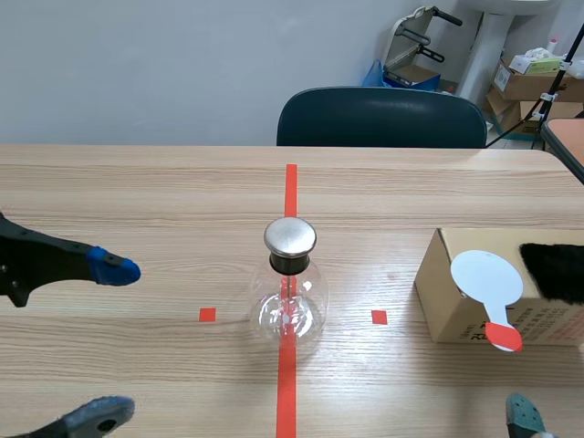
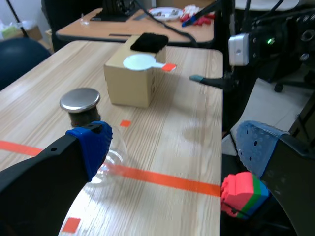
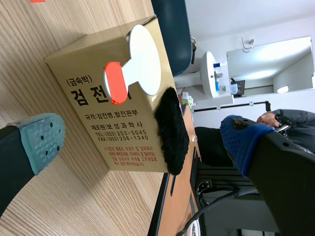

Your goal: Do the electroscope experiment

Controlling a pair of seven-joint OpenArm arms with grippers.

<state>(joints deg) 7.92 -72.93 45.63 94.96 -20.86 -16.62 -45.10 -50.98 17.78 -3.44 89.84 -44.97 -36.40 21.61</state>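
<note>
On the left, the left tool (image 1: 108, 343) hangs well above the tabletop (image 1: 137, 182) with its two fingers spread wide and nothing between them, well apart from the glass. In the middle stands the electroscope (image 1: 290, 290), upright on the red tape line, I think so that both arms can reach it equally. It is a round clear flask with a black stopper and a flat shiny metal disc on top. A thin rod goes down inside, but the leaves at its end are too small for me to read. To the right, a cardboard box (image 1: 447, 283) carries a white paddle (image 1: 486, 276) with an orange-red handle and a piece of black fur (image 1: 555, 269). The handle seems to jut over the near edge, probably to make pinching easy. The right tool (image 3: 142, 135) is just before the box, also released and empty.
</note>
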